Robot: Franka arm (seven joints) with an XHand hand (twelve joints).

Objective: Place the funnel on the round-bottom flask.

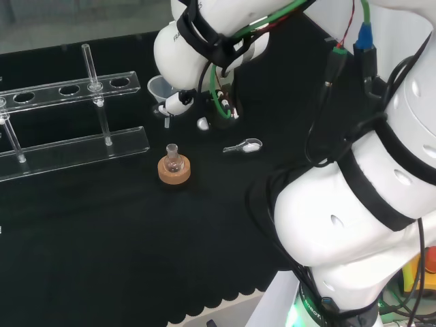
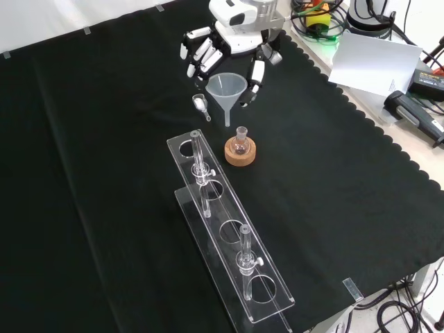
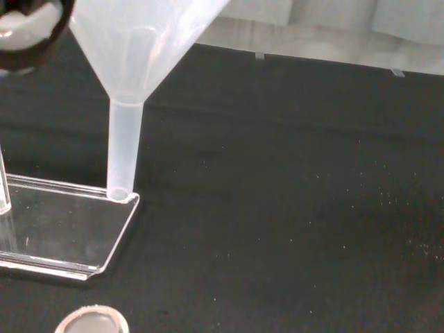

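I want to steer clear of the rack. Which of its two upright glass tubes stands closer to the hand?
The tube at the rack's far end in the front view, beside the flask on its cork ring; the other tube stands toward the near end, farther from the hand holding the funnel.

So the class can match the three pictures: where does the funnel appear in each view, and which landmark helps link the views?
Head view: the funnel is at upper centre, left of the white arm links.
Front view: top centre, held in the robot hand, just above the round-bottom flask.
Wrist view: the funnel fills the upper left, stem pointing down.
Shared landmark: the clear test tube rack, visible in all three.
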